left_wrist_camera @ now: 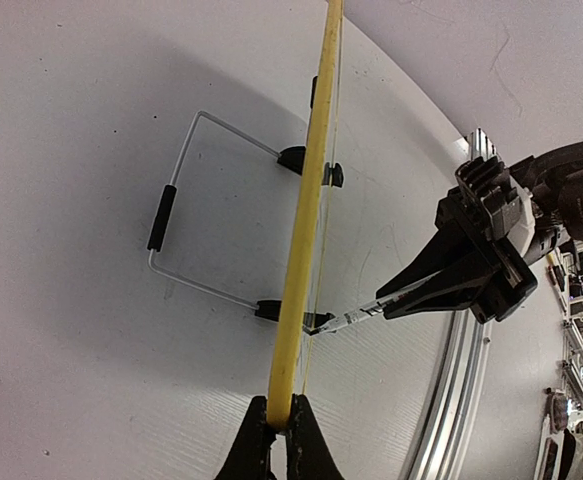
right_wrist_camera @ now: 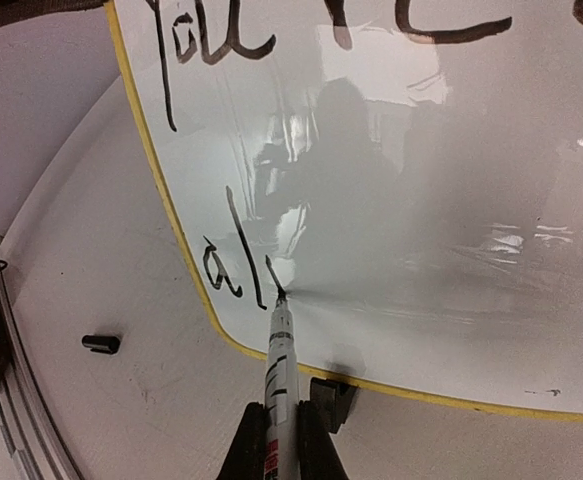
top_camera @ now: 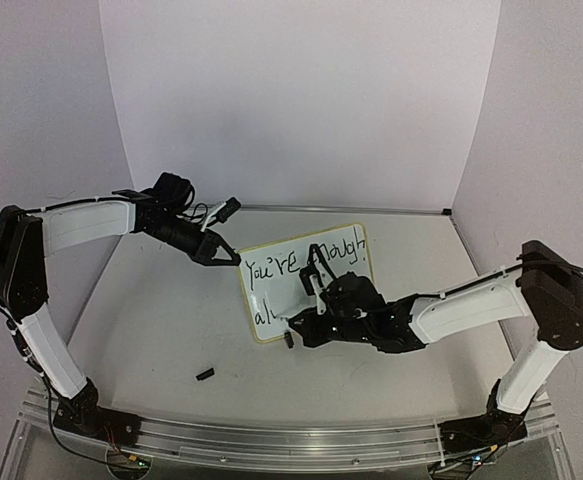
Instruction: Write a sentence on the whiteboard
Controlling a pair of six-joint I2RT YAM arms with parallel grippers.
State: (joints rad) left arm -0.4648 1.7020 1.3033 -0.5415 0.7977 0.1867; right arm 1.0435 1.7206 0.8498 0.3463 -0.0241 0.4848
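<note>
Hard to read the sentence [top_camera: 271, 267] whole: partly covered by the right arm [top_camera: 471, 300] from above, cut off at the frame's top in the right wrist view, with only "al" and a short stroke below. Upright mid-table for the whiteboard [top_camera: 276, 298], its yellow rim pinched tight in the left gripper [left_wrist_camera: 281, 428]. Clenched in the right gripper [right_wrist_camera: 281, 445], a marker [right_wrist_camera: 279, 360], tip touching the board. Nearby on the table [top_camera: 151, 330], a small black cap [top_camera: 205, 375].

the yellow-rimmed whiteboard [top_camera: 263, 298] stands propped nearly upright on the desk [top_camera: 171, 320]. the sentence [top_camera: 276, 267] reads "you're enough" in black, with "al" beneath.
</note>
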